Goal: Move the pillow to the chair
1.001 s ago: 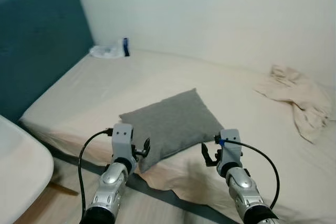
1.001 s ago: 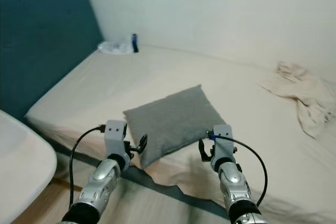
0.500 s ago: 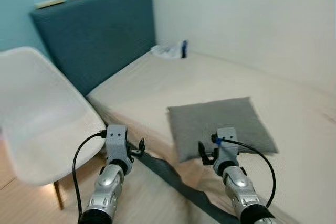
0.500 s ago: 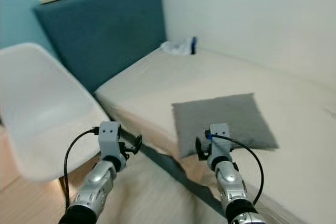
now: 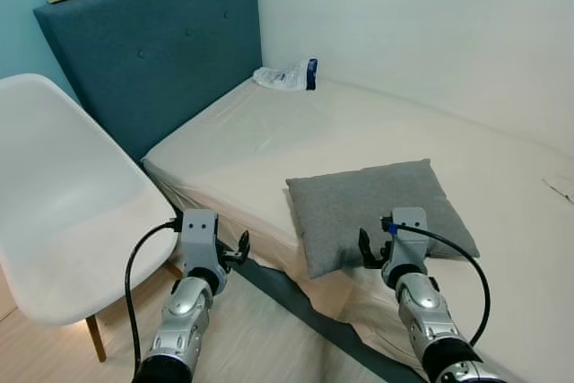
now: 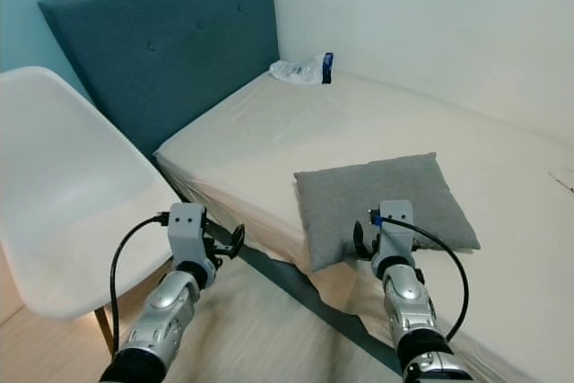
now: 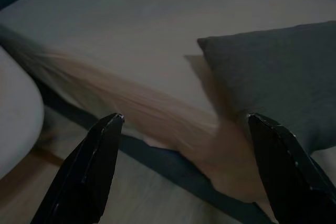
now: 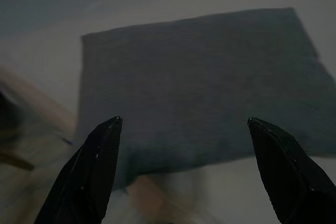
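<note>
Grey pillow lies flat, long axis across the bed.

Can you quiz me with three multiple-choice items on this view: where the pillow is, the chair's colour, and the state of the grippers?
1. Where does the pillow lie?
A. on the bed, near its front edge
B. on the chair seat
C. on the floor

2. What colour is the chair?
A. teal
B. white
C. grey

3. How do the two grippers stand?
A. both shut on the pillow
B. left shut on the chair
C. both open, holding nothing

Key: 1 A, the grey pillow rests on the bed by the near edge. 2 B, the chair has a white shell. 3 C, the left gripper and the right gripper show spread fingers short of the pillow.
</note>
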You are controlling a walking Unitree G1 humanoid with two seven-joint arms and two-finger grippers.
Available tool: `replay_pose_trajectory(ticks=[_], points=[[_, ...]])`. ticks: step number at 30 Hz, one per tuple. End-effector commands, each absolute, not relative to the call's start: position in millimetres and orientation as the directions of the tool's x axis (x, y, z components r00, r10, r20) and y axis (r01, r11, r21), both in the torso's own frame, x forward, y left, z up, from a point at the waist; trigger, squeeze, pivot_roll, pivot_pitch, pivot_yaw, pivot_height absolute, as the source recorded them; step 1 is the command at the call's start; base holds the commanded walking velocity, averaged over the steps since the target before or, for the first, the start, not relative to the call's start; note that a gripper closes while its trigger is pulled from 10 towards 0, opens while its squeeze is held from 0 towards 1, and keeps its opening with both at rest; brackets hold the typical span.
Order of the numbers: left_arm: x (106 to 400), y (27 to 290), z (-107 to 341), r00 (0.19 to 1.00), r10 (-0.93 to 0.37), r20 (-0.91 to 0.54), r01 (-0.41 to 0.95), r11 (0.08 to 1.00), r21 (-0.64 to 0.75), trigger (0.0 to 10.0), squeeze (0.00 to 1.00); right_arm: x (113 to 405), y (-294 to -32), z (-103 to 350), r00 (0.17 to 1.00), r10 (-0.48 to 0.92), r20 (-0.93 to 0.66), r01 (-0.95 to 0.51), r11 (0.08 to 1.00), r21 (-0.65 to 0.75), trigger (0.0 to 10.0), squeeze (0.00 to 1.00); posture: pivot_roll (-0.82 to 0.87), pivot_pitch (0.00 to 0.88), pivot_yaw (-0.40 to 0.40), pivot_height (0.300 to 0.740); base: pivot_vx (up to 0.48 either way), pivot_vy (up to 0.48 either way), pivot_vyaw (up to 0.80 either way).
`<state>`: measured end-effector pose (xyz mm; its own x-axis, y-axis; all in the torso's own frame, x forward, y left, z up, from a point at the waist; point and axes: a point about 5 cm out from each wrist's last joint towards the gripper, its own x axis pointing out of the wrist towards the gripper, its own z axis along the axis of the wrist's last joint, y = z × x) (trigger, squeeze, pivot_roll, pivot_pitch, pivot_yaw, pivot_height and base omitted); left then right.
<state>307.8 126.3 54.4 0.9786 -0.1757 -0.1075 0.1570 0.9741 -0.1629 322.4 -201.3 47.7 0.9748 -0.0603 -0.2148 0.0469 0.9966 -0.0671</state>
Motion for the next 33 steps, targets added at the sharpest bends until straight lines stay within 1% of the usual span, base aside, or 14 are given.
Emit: replay_pose_trajectory(ticks=[1, 5, 11, 27, 33], points=[[308.2, 125.3, 57.0, 0.980, -0.178, -0.094, 0.160, 0.972, -0.171, 10.0, 0.00, 317.8, -204.1, 39.6, 0.963, -0.076, -0.258, 0.062, 0.996, -0.063, 10.0, 0.00, -0.05, 0.096, 0.003, 0.740, 0.000, 0.000, -0.77], [308.0, 125.8, 55.9, 0.979, -0.177, -0.099, 0.159, 0.973, -0.167, 10.0, 0.00, 318.0, -203.6, 40.1, 0.965, -0.076, -0.251, 0.063, 0.996, -0.059, 10.0, 0.00, -0.05, 0.096, 0.004, 0.740, 0.000, 0.000, -0.77], [307.1, 125.1, 54.8, 0.977, -0.186, -0.103, 0.168, 0.973, -0.160, 10.0, 0.00, 318.1, -200.3, 40.1, 0.967, -0.069, -0.245, 0.057, 0.997, -0.056, 10.0, 0.00, -0.05, 0.096, 0.003, 0.740, 0.000, 0.000, 0.00], [305.7, 122.0, 53.0, 0.976, -0.189, -0.113, 0.169, 0.972, -0.161, 10.0, 0.00, 318.2, -199.0, 39.6, 0.967, -0.057, -0.249, 0.044, 0.997, -0.058, 10.0, 0.00, -0.06, 0.088, -0.003, 0.740, 0.000, -0.433, 0.00], [308.1, 125.7, 51.8, 0.981, -0.142, -0.130, 0.119, 0.978, -0.173, 10.0, 0.00, 318.4, -199.2, 39.7, 0.966, -0.054, -0.251, 0.041, 0.997, -0.058, 10.0, 0.00, -0.06, 0.084, -0.006, 0.740, 0.000, 0.000, 0.00]])
